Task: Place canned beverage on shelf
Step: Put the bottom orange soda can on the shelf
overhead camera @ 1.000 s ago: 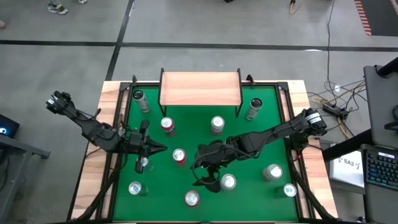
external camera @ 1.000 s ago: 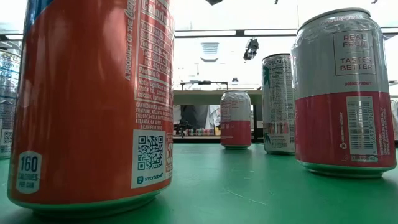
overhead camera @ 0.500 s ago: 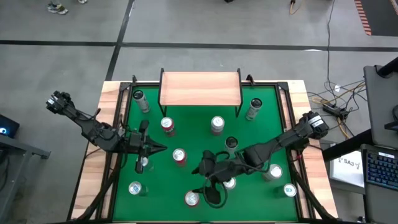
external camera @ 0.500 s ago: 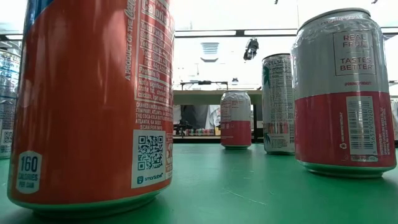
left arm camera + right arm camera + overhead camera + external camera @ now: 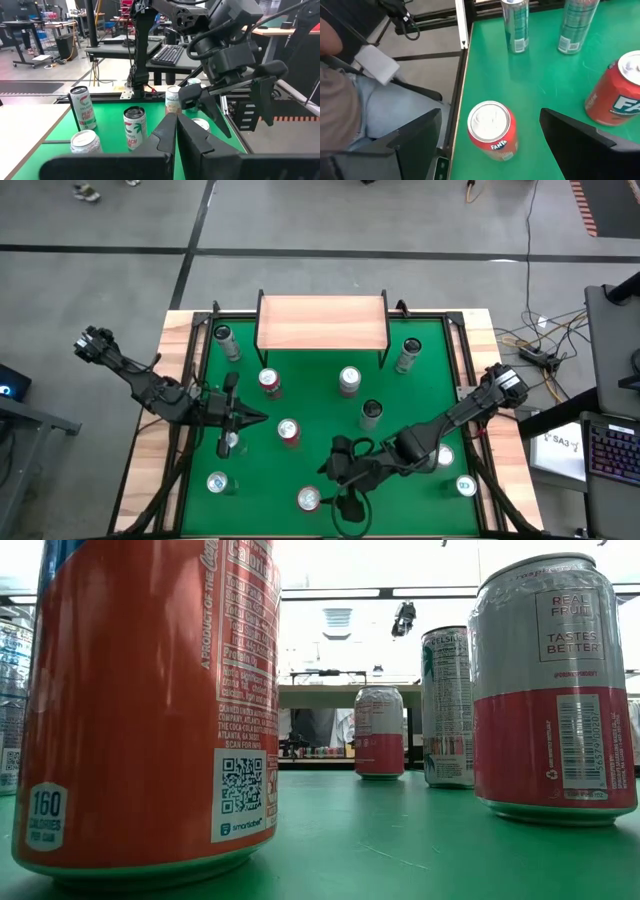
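The shelf point(image 5: 322, 320) stands at the table's back edge with its light wood top bare. Several canned beverages stand on the green mat. A red Fanta can point(image 5: 491, 129) near the front edge sits below and ahead of the wide-apart fingers point(image 5: 415, 137) of my right gripper point(image 5: 491, 116), which is open and not touching it. From above, that can point(image 5: 309, 499) is just left of the right gripper point(image 5: 337, 486). My left gripper point(image 5: 245, 418) waits shut at the table's left side, with its fingers point(image 5: 170, 132) pressed together and holding nothing.
Other cans stand around: a second red one point(image 5: 288, 430), silver ones point(image 5: 349, 378) point(image 5: 371, 412) mid-table, and one point(image 5: 217, 482) at the front left. The table's wooden border point(image 5: 461, 30) runs close beside the can. A person's leg point(image 5: 375, 107) shows beyond it.
My right arm has swung from the middle of the table toward the front edge, uncovering a mid-table can and nearing the red front can. The left arm has not moved.
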Available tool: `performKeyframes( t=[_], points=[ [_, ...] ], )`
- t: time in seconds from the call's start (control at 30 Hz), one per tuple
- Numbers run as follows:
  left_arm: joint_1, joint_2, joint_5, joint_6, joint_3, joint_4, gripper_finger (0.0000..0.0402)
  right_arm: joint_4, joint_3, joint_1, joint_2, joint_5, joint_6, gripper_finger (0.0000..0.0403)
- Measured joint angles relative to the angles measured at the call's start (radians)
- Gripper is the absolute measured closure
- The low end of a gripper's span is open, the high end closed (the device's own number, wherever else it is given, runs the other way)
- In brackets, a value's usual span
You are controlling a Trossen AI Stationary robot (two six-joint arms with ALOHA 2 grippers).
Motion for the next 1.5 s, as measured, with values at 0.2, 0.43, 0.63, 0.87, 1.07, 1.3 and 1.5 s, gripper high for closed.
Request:
performKeyframes(
  t=[0.2, 0.43, 0.63, 0.87, 1.07, 1.3, 1.5],
  points=[
    [-0.002, -0.019, 0.001, 0.000, 0.000, 0.000, 0.0402, 0.015, 0.000, 0.000, 0.000, 0.000, 0.017, 0.0074],
    [-0.002, -0.053, 0.004, -0.003, 0.000, 0.000, 0.0402, 0.026, 0.000, -0.019, 0.000, 0.019, -0.019, 0.0074],
    [-0.004, -0.096, 0.008, -0.004, 0.000, 0.000, 0.0402, 0.116, 0.000, -0.017, 0.000, 0.084, -0.145, 0.0074],
    [-0.004, -0.120, 0.009, -0.004, 0.000, 0.001, 0.0402, 0.174, 0.000, -0.023, 0.000, 0.088, -0.219, 0.0074],
    [-0.003, -0.120, 0.009, -0.002, 0.000, 0.001, 0.0402, 0.209, 0.017, -0.035, 0.036, 0.090, -0.303, 0.0074],
    [-0.004, -0.117, 0.009, -0.002, 0.000, 0.002, 0.0402, -0.037, 0.162, -0.034, 0.156, 0.081, -0.328, 0.0074],
    [-0.004, -0.115, 0.009, -0.003, 0.000, 0.001, 0.0402, -0.313, 0.372, -0.028, 0.254, 0.086, -0.290, 0.0074]
  ],
)
